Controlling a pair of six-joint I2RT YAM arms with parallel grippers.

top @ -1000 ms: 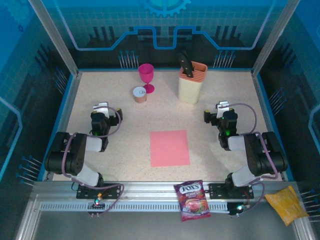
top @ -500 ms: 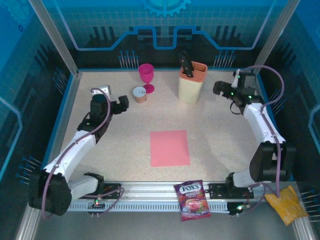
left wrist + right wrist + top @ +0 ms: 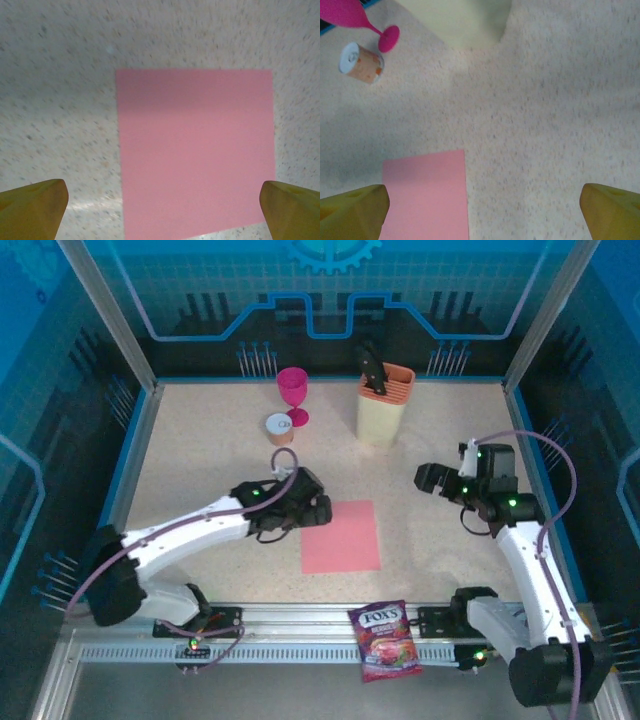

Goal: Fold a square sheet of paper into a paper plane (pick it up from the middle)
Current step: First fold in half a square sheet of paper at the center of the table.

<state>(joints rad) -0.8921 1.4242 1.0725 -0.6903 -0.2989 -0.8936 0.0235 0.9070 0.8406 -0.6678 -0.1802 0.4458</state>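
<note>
Lying flat and unfolded, the square sheet of paper [image 3: 340, 536] sits on the speckled table [image 3: 200, 440] a little toward 6 o'clock from the table's middle in the top view. No crease shows on it.

The left gripper [image 3: 318, 508] hangs at the sheet's 10 o'clock corner, its arm reaching in from 8 o'clock. In the left wrist view its yellow fingertips [image 3: 37, 202] stand wide apart at the lower corners. The pink sheet spreads between and beyond them, with a band of shadow across its far edge. The jaws are open and grip nothing; whether they touch the paper I cannot tell.

The right gripper [image 3: 432, 480] is out toward 2 o'clock from the sheet, well apart from it, and points toward 9 o'clock. Its wrist view shows both fingertips [image 3: 355, 210] spread wide over bare table, so it too is open and empty. A corner of the sheet lies near the left fingertip.

At the table's far side, near 12 o'clock, stand a magenta goblet [image 3: 292, 395] and a cream knife block [image 3: 384, 405]. A small can [image 3: 279, 429] lies just beside the goblet's foot. A purple candy bag [image 3: 385, 640] rests on the rail at 6 o'clock, and a yellow packet [image 3: 573, 648] at 4 o'clock.
</note>
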